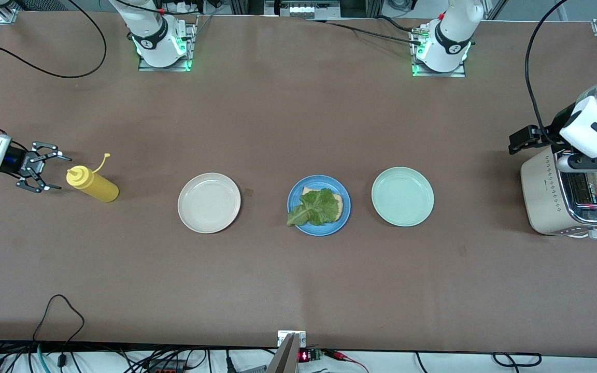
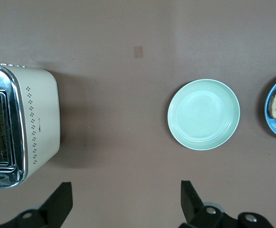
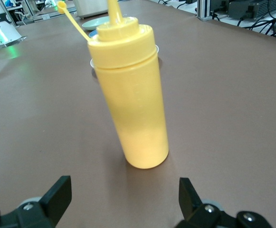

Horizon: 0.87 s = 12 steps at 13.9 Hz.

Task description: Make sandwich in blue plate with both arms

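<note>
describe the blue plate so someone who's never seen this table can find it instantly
Three round plates sit in a row across the brown table. The medium-blue plate is the middle one, between the beige-white plate and the pale green plate. Only it holds food: a tan bread slice under a ruffled green lettuce leaf.

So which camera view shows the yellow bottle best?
The right wrist view: the yellow bottle fills it, upright, cap flipped open. The front view shows it small, beside the open right claw. The left wrist view misses it.
</note>
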### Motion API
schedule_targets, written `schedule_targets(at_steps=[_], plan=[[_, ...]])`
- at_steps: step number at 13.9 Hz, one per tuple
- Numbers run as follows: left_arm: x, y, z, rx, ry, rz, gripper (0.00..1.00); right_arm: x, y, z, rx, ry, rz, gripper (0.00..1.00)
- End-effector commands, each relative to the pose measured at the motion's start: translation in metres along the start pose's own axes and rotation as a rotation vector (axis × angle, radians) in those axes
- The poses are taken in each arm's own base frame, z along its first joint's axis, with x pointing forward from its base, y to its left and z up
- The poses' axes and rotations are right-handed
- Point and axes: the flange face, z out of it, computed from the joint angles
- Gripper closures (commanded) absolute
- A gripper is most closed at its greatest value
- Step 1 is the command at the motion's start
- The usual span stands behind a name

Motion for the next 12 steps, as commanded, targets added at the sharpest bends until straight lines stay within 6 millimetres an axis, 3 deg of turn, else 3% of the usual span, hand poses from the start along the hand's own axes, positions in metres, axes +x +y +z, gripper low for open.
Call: schedule_targets(at_steps=[1, 12], plan=[[0.001, 0.001, -0.003, -0.022, 0.0, 0.016, 0.0, 0.003, 0.009, 0.01, 0.002, 0.044, -0.034, 0.0], [0.002, -0.001, -0.003, -0.022, 0.003, 0.011, 0.0, 0.028, 0.02, 0.046, 0.06, 0.053, -0.084, 0.0]])
